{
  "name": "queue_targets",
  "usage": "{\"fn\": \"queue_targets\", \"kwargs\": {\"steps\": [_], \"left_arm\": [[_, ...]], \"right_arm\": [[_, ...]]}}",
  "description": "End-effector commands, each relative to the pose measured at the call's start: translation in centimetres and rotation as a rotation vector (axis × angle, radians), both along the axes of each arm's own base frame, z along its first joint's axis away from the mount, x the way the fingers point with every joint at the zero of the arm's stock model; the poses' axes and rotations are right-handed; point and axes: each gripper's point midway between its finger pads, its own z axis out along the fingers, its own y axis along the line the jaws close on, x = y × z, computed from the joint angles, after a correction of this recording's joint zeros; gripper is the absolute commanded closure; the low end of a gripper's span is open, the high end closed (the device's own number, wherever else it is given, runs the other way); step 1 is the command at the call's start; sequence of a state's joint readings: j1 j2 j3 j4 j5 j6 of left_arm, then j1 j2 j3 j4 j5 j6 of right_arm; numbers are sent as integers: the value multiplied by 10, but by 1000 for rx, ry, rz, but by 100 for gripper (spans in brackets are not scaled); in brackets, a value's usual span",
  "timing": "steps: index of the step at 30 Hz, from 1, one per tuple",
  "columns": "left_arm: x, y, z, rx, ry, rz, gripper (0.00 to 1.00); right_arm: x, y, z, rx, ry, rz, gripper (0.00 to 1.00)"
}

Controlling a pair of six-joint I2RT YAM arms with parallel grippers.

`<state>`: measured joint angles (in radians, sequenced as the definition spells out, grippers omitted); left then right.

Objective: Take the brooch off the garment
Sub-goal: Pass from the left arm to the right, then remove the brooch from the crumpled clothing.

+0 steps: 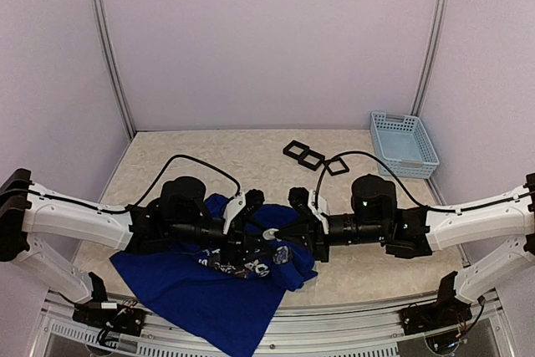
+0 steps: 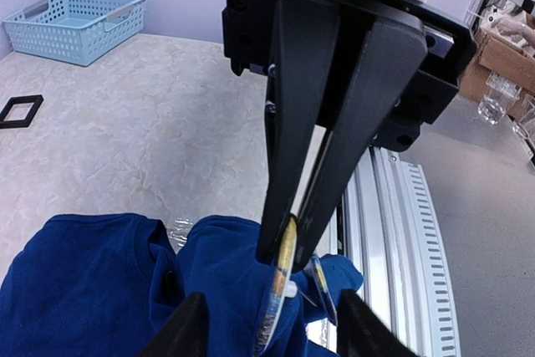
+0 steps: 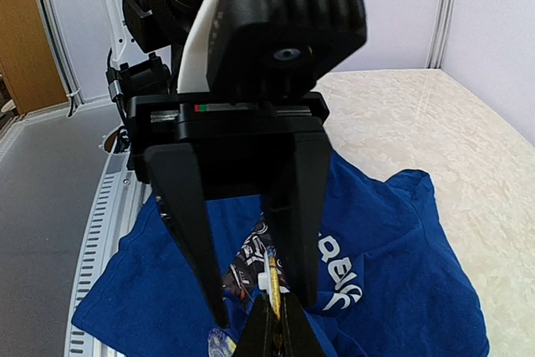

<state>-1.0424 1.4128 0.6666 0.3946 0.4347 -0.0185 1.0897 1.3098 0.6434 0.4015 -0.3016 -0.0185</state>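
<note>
The garment is a royal-blue T-shirt with white lettering, bunched at the table's near edge. The brooch is a small round disc held above the cloth, between the two grippers. In the left wrist view I see the brooch edge-on, with the right gripper shut on its gold rim from above. My left gripper stands open, its fingers on either side of the brooch over the blue cloth. In the right wrist view my right gripper pinches the brooch, and the left gripper faces it, open.
A light-blue basket stands at the back right. Three black square frames lie mid-table behind the arms. The metal rail of the table's near edge runs right beside the shirt. A second small round disc sits on the cloth by the brooch.
</note>
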Motion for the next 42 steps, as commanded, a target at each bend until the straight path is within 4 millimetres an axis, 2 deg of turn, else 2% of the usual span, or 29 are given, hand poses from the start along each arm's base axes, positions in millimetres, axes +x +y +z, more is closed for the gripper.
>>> {"fn": "queue_targets", "kwargs": {"steps": [1,5,9,11,17,19,28,34,42], "left_arm": [[3,0,11,-29,-25,13,40],[4,-3,5,-3,-34,22,25],[8,-6,-1,25,-34,48,23],[9,-6,-3,32,-31,49,30],[9,-4,0,22,-38,55,65],[8,-3,2,18,-41,56,73],[7,0,7,-1,-52,59,98],[8,4,13,-24,-69,75,100],[19,17,23,-58,-111,168,100]], "right_arm": [[4,-3,13,32,-27,-20,100],[4,-8,20,52,-43,-35,100],[5,-12,23,60,-52,-51,100],[5,-13,24,64,-55,-55,100],[8,-14,25,62,-63,-68,100],[8,-14,25,61,-64,-71,100],[10,-13,21,45,-69,-76,100],[15,-14,14,12,-86,-96,100],[24,-14,4,-44,-109,-132,100]]}}
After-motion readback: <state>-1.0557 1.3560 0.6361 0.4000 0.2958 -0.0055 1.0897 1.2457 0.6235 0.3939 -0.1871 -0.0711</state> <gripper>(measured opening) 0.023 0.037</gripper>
